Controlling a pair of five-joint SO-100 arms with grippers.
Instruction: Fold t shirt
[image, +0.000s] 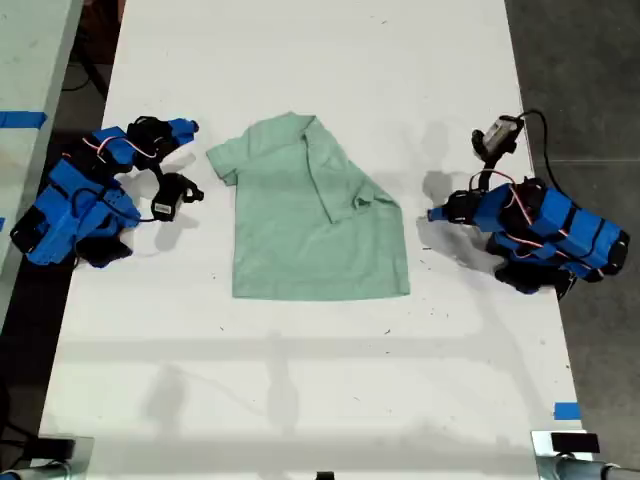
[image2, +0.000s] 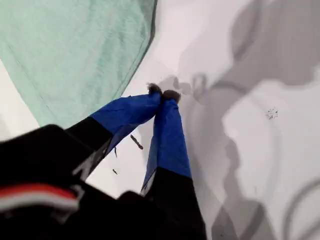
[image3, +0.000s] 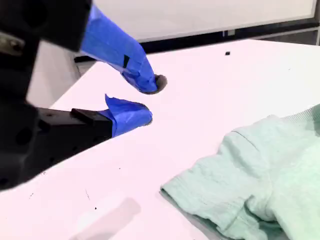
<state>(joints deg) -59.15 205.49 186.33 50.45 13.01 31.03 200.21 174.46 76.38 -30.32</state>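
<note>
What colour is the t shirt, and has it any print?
Plain pale mint green t shirt, no print; clearest in the exterior view.

Bright, even overhead light fills my exterior view; the white table (image: 300, 380) nearly washes out, with soft grey shadows beside each arm and faint ones lower down. My first gripper (image2: 163, 95) is slightly blurred at its tips, with overlapping grey shadows on the surface around it. My second gripper (image3: 150, 102) looks sharp, though the table glares pinkish-white around it.
</note>
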